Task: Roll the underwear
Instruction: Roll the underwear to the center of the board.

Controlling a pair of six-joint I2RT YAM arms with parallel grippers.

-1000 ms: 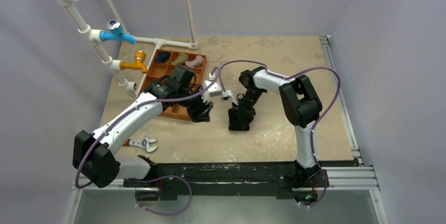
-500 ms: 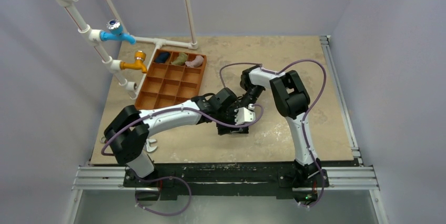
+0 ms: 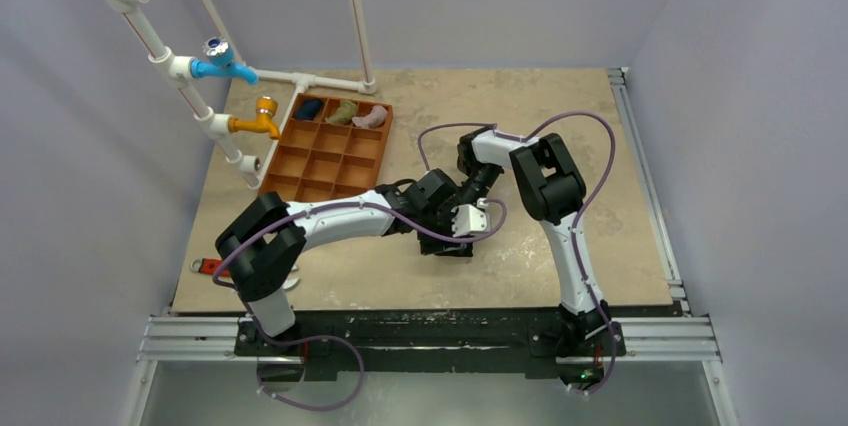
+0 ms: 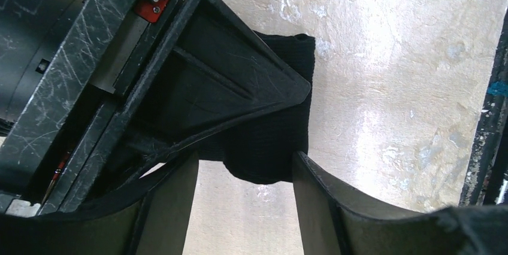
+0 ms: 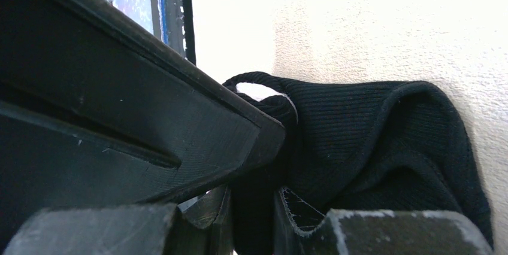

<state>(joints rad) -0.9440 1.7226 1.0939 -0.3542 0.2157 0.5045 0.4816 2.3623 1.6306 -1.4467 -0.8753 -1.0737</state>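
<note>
Left gripper stands with its two fingers spread, one on each side of the lower edge of the small black garment of thin ribbed fabric, the underwear. The bunched hem sits between the tips at the bottom middle of the left wrist frame, and the fingertip on the right of that frame touches the cloth. Right gripper has its fingers drawn close together and pinches a fold of this cloth at the bottom centre of its own frame. The underwear lies crumpled on the mottled beige tabletop, near the centre of the top view beneath both wrists, well apart from the orange-brown compartment tray at upper left.
</note>
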